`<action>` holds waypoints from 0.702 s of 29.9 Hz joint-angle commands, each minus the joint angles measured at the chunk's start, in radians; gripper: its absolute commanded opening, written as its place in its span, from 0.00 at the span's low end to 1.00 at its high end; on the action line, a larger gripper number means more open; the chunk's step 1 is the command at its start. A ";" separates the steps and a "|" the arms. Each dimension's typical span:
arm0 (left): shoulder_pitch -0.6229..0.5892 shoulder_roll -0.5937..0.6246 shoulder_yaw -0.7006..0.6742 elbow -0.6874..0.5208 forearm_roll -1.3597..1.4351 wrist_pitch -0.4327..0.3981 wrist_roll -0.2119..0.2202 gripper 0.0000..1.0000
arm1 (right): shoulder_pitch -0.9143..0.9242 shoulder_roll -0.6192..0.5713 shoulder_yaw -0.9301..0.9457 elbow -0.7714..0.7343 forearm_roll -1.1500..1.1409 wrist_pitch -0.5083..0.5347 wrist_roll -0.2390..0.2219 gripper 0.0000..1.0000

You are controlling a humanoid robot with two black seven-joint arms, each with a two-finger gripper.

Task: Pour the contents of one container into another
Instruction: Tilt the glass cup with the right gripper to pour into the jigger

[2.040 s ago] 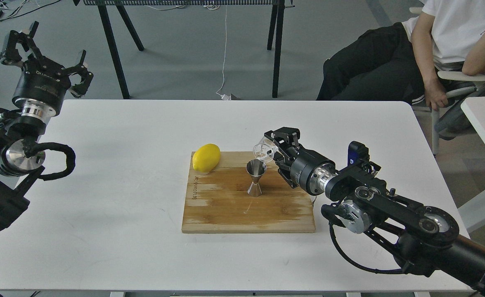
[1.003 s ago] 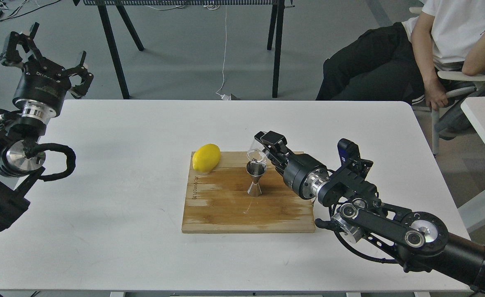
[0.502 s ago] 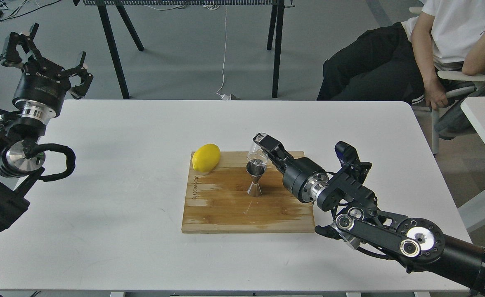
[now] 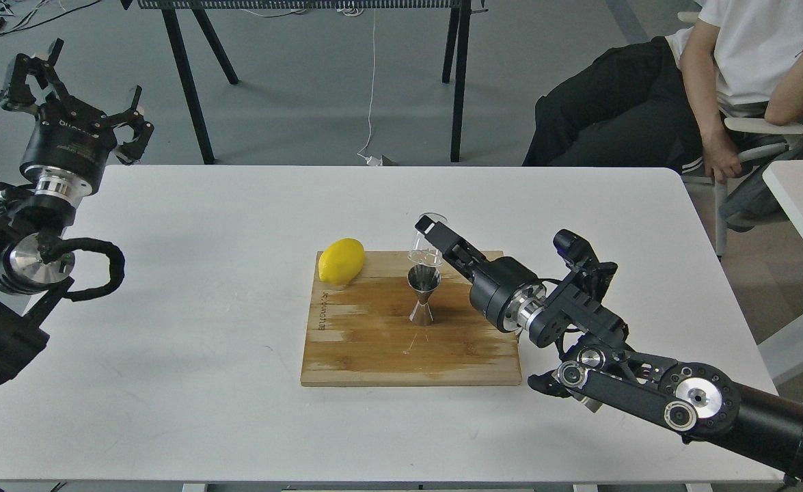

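The steel jigger [image 4: 423,295] stands upright near the middle of the wooden cutting board [image 4: 374,348]. Directly above its upper cone hangs the small clear glass cup [image 4: 423,240], tipped almost upside down with its mouth pointing down at the jigger. My right gripper [image 4: 434,237] is shut on the glass cup and reaches in from the lower right. My left gripper [image 4: 73,85] is raised off the table's far left corner, open, with nothing in it.
A yellow lemon [image 4: 341,261] lies on the board's far left corner. The white table [image 4: 169,328] carries the board. A seated person [image 4: 715,75] is at the far right, and black table legs [image 4: 189,82] stand behind.
The right gripper has rotated the glass cup from a sideways tilt to nearly inverted and brought it over the jigger's mouth. The left arm has stayed still.
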State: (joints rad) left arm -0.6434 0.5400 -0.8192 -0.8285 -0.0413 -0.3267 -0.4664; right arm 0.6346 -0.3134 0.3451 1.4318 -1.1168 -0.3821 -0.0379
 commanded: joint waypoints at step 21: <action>-0.007 -0.005 -0.003 0.000 -0.002 0.002 -0.001 1.00 | -0.001 -0.004 -0.072 -0.082 -0.138 -0.055 0.145 0.22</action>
State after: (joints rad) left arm -0.6464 0.5392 -0.8219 -0.8284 -0.0430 -0.3272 -0.4679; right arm 0.6339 -0.3164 0.2738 1.3481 -1.2556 -0.4233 0.1051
